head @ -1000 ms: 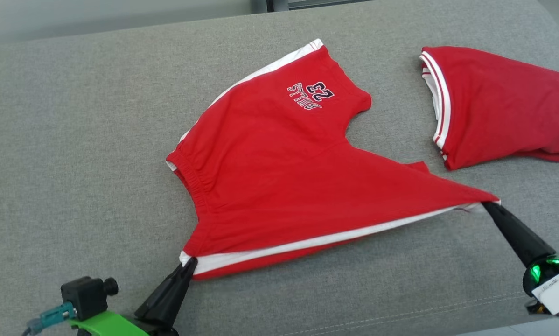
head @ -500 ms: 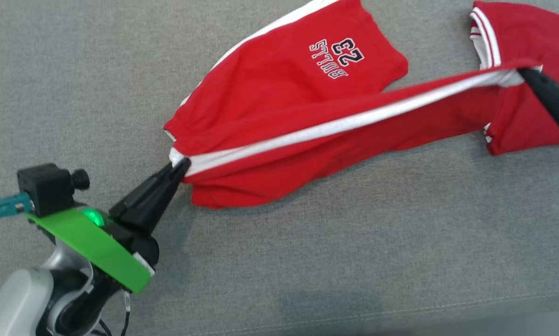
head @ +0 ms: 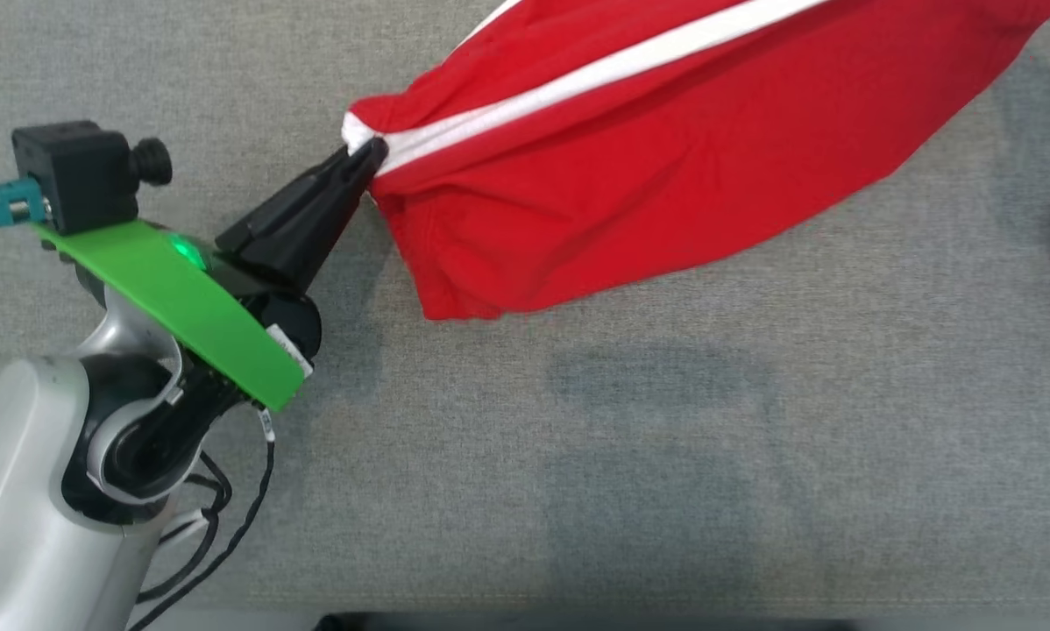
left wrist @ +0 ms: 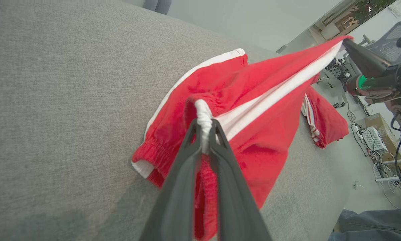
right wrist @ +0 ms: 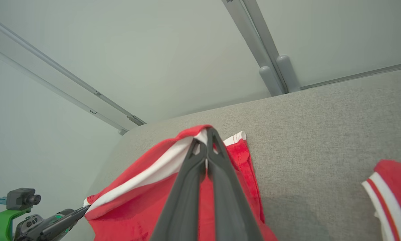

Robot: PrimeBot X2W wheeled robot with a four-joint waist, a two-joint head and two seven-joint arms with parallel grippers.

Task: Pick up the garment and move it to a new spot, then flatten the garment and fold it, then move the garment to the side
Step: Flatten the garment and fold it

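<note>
The red jersey shorts with a white side stripe point(head: 665, 166) hang stretched above the grey woven upholstered surface point(head: 578, 456), with the far part apparently resting on it. The left gripper point(head: 369, 159) is clenched on the white waistband corner at the left. The right gripper point(right wrist: 207, 142) is clenched on the stripe's opposite end at the right. Gripping both ends of one edge (the stripe runs taut between them) spreads the cloth for relocation. A second red white-trimmed garment point(right wrist: 393, 190) lies farther right, so keep clear of it.
</note>
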